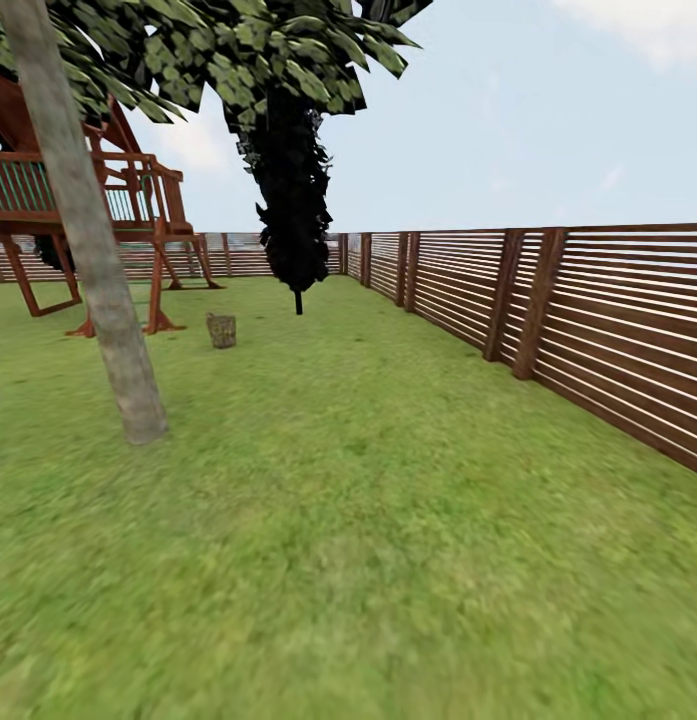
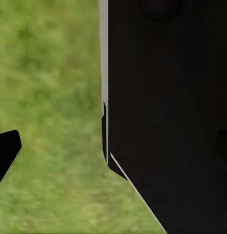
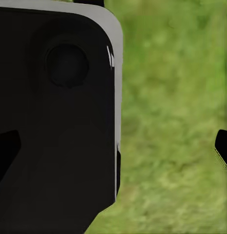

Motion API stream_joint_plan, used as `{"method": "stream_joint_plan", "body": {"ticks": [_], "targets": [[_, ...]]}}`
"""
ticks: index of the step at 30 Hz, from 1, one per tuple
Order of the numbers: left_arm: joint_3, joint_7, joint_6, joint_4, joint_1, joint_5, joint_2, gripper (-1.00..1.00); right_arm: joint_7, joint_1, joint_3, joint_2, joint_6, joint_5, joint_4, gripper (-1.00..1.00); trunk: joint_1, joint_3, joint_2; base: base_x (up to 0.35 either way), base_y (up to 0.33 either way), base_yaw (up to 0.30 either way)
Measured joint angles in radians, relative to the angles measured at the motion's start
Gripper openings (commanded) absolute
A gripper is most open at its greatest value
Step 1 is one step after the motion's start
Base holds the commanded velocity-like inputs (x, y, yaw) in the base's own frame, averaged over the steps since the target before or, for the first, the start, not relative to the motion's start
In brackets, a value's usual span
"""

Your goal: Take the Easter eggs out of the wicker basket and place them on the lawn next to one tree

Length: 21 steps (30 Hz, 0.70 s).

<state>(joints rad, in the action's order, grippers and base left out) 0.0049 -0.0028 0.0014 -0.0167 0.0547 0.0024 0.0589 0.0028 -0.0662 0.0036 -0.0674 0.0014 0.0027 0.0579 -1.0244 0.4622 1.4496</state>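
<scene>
Head view: basket (image 1: pixel 221 330) sits far off on lawn (image 1: pixel 388 520) past tree (image 1: pixel 88 240), eggs unseen, nothing moved yet; gripper states can't be told.

No writing, label, brand, number or sign can be read anywhere in these pictures. The slatted wooden fence (image 1: pixel 588 320) along the right of the head view and the wooden play tower (image 1: pixel 98 215) at its upper left carry bare boards only. The dark robot body panel (image 2: pixel 167 117) in the wrist views is plain and unmarked.
</scene>
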Motion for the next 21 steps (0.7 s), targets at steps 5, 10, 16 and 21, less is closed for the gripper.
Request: {"method": "stream_joint_plan", "body": {"ticks": [5,10,16,21], "targets": [[0.0,0.0,0.0,0.0,0.0,0.0,0.0,1.0,0.0,0.0,0.0,0.0,0.0,0.0,0.0,1.0,0.0,0.0,0.0,0.337,0.0,0.0],[0.0,0.0,0.0,0.0,0.0,0.0,0.0,1.0,0.0,0.0,0.0,0.0,0.0,0.0,0.0,1.0,0.0,0.0,0.0,0.337,0.0,0.0],[0.0,0.0,0.0,0.0,0.0,0.0,0.0,1.0,0.0,0.0,-0.001,0.0,0.0,0.0,0.0,1.0,0.0,0.0,0.0,0.337,0.0,0.0],[0.0,0.0,0.0,0.0,0.0,0.0,0.0,1.0,0.0,0.0,-0.001,0.0,0.0,0.0,0.0,1.0,0.0,0.0,0.0,0.337,0.0,0.0]]}}
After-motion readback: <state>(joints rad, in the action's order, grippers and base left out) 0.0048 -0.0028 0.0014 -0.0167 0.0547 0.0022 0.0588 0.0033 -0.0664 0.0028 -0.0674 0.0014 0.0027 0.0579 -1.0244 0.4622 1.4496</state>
